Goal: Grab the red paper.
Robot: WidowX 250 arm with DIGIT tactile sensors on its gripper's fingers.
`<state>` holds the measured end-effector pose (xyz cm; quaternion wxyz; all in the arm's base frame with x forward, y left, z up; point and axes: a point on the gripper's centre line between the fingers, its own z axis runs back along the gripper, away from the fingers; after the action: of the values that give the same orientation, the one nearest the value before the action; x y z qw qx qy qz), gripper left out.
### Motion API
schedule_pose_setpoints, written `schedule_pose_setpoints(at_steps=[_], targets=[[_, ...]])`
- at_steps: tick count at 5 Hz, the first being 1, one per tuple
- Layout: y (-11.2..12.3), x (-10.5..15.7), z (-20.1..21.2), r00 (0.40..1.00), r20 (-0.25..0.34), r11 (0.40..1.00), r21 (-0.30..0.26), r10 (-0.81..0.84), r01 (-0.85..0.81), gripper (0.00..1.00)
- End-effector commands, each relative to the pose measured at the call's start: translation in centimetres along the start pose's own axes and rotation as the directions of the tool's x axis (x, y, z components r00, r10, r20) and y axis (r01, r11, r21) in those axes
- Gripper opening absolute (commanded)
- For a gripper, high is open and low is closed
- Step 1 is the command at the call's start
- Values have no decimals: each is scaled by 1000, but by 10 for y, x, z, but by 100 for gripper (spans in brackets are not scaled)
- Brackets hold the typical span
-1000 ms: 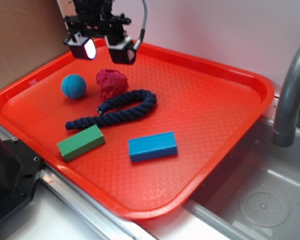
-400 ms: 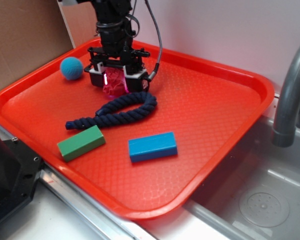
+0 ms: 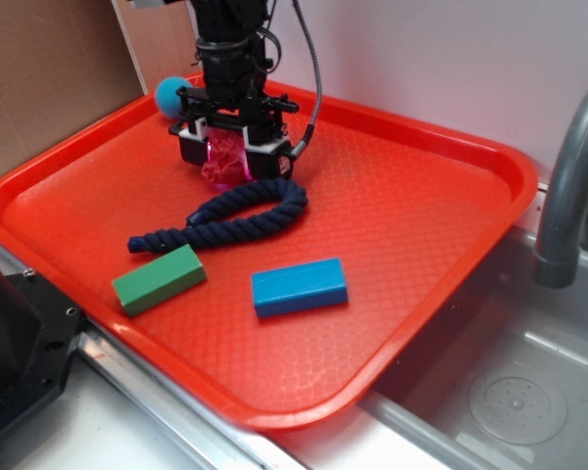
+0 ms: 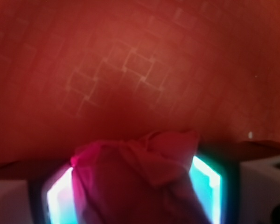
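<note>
The red paper (image 3: 225, 166) is a wrinkly dark pink ball on the orange-red tray (image 3: 402, 196), near its back left. My gripper (image 3: 227, 168) has come straight down over it, with one finger on each side. In the wrist view the red paper (image 4: 135, 182) fills the gap between the two lit pads (image 4: 60, 196) and touches both, so the gripper (image 4: 133, 200) is shut on it. The paper's underside is hidden.
A blue knitted ball (image 3: 171, 95) lies by the tray's back left rim, behind the gripper. A dark blue rope (image 3: 240, 211) curls just in front of the paper. A green block (image 3: 159, 278) and a blue block (image 3: 299, 286) lie nearer the front. A grey faucet (image 3: 568, 186) and sink are at the right.
The gripper dropped from above the tray's back edge down around the red paper. The blue ball rolled from left of the paper back toward the rear rim.
</note>
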<state>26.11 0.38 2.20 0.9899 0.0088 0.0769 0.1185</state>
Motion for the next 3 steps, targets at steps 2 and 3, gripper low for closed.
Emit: schedule_pose_setpoints(at_steps=[2,3], targets=[[16,-79,154,921,287,965,57,-262,257,0],[20,-90,203,922,267,960,65,-281,273,0]])
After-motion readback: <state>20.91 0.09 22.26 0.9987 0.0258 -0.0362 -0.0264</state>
